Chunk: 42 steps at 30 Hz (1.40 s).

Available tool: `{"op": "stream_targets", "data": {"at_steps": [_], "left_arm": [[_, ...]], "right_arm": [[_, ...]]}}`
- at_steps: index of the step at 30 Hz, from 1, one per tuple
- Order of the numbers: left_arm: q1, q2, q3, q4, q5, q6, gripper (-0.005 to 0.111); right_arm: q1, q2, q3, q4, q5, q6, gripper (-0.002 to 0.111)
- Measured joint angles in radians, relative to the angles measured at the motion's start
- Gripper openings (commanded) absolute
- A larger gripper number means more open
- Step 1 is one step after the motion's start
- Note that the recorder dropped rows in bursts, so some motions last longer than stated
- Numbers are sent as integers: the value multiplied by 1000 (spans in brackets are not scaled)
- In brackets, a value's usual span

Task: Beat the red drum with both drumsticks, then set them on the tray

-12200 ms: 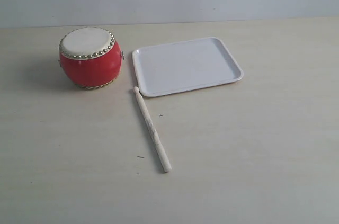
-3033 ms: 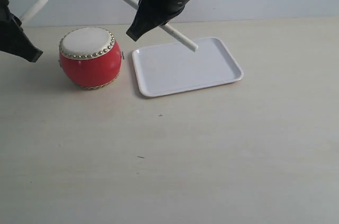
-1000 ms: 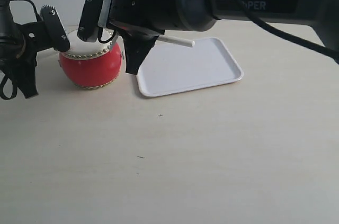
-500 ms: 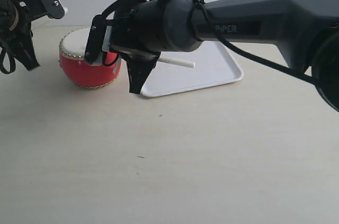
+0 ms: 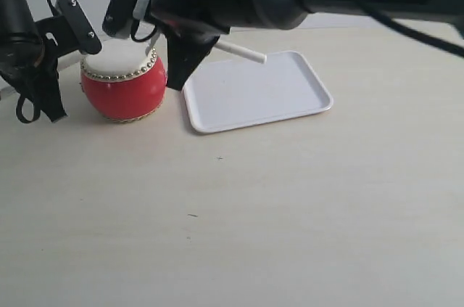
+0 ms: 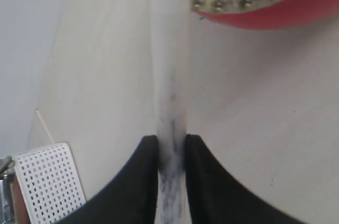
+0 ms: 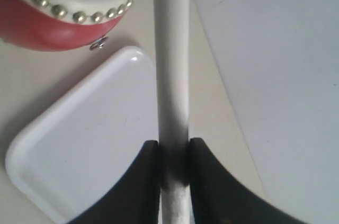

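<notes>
**Grip tight on both sides of drum (image 5: pixel 123 89)**

Red-bodied and cream skin up, the drum stands on the table (image 5: pixel 290 213), with the tray (image 5: pixel 290 96) lying flat just beside it. My left gripper (image 6: pixel 171 144) pinches the left stick (image 6: pixel 170 75) between both jaws. That stick runs from the jaws across the drum's studded rim, and its tip is out of the wrist view. My right gripper (image 7: pixel 174 147), hanging beside the drum, is clamped on the right stick (image 7: pixel 171 49). This one passes just beside the drum's rim, and its back end juts away from the drum, out over the tray. Whether either tip touches the skin, I cannot tell.
</notes>
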<state>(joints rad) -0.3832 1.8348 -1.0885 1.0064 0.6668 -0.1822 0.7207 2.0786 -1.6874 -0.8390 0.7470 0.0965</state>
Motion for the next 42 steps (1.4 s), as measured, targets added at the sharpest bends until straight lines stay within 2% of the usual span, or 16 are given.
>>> {"op": "stream_targets", "data": {"at_steps": [13, 22, 28, 34, 38, 42], "left_arm": [[0, 26, -9, -4, 43, 14, 0], [0, -109, -46, -4, 58, -53, 0], [0, -143, -46, -8, 58, -72, 0], [0, -23, -47, -69, 58, -50, 0], [0, 73, -47, -103, 72, -31, 0], [0, 82, -47, -103, 87, -28, 0]], "right_arm": [[0, 3, 0, 39, -6, 4, 0], [0, 182, 0, 47, -10, 7, 0], [0, 117, 0, 50, -10, 28, 0], [0, -21, 0, 69, -10, 37, 0], [0, -33, 0, 80, -6, 38, 0], [0, -27, 0, 85, -4, 38, 0]]}}
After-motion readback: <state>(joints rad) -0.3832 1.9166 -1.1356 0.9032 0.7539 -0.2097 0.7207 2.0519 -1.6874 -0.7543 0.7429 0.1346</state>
